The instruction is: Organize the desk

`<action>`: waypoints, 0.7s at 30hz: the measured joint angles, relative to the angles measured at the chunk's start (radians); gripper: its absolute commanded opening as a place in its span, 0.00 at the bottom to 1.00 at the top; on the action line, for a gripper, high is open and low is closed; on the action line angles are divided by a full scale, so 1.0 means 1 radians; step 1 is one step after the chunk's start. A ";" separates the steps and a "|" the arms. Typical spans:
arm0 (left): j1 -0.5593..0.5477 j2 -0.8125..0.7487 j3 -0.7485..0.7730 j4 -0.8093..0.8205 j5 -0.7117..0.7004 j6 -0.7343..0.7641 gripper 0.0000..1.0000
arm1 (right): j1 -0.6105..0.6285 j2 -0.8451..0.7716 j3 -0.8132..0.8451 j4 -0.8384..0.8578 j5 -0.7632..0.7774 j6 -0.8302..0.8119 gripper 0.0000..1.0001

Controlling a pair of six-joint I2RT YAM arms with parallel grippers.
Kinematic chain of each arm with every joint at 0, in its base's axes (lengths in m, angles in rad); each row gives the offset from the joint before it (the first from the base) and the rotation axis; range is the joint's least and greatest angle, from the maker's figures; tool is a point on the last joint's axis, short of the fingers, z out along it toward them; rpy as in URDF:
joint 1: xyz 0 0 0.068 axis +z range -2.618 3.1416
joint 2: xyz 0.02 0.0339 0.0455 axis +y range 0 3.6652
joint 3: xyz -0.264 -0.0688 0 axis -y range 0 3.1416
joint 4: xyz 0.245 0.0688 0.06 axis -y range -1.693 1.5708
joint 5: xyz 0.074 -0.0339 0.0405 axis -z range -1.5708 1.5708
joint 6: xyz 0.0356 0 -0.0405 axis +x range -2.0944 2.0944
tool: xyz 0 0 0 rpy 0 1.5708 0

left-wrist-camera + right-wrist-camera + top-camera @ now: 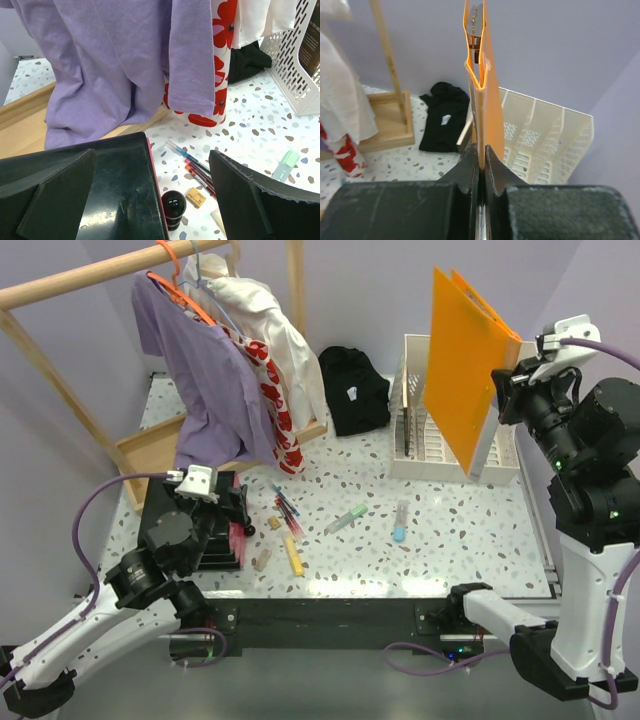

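Two tools: right tool [480,156] clamps orange folder [460,360] at 1 o'clock, should descend vertical, edge aligned with rack [412,410] slot; left tool [155,195] gapes empty, 8 o'clock.

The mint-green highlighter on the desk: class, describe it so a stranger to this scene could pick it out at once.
Find the white file rack at the back right of the speckled desk, then come forward to the middle. The highlighter lies slanted between a bundle of pens on its left and a blue-capped tube on its right. It alone is pale green.
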 measured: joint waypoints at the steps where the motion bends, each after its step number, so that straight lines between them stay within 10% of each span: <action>1: 0.000 0.000 0.000 0.000 0.000 0.000 1.00 | -0.001 -0.002 -0.005 0.005 0.032 0.003 0.00; 21: 0.006 -0.013 0.000 0.006 0.015 0.000 1.00 | -0.026 0.091 -0.238 0.330 0.224 0.047 0.00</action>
